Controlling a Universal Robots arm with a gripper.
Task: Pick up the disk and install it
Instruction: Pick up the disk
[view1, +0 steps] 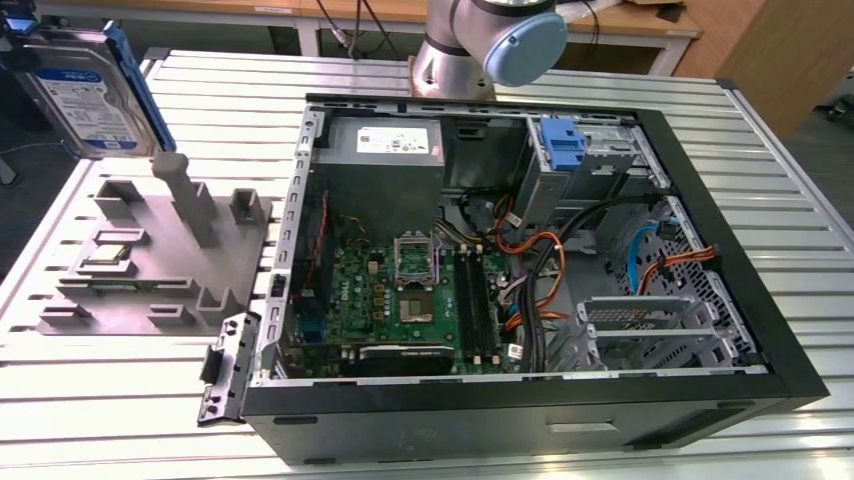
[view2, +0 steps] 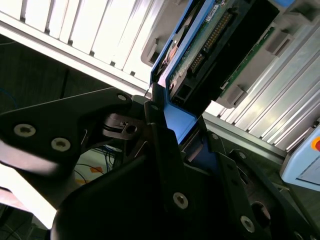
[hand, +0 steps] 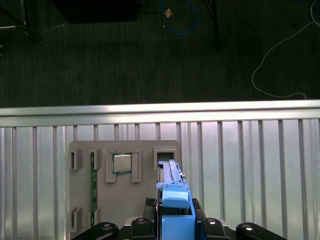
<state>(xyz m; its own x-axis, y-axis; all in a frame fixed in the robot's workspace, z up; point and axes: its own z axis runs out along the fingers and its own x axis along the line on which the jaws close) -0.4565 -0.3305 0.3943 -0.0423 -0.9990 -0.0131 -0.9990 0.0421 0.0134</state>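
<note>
Blue-railed disk between the gripper's fingers

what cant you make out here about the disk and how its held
Exterior view: the disk is cut off by the picture's left edge.
Second wrist view: the pincer is shut on the disk's blue rail; its black body hides the contact.
First wrist view: the disk is edge-on, label hidden.
Exterior view: the bay by the blue latch is in shadow; free or not, unclear.
</note>
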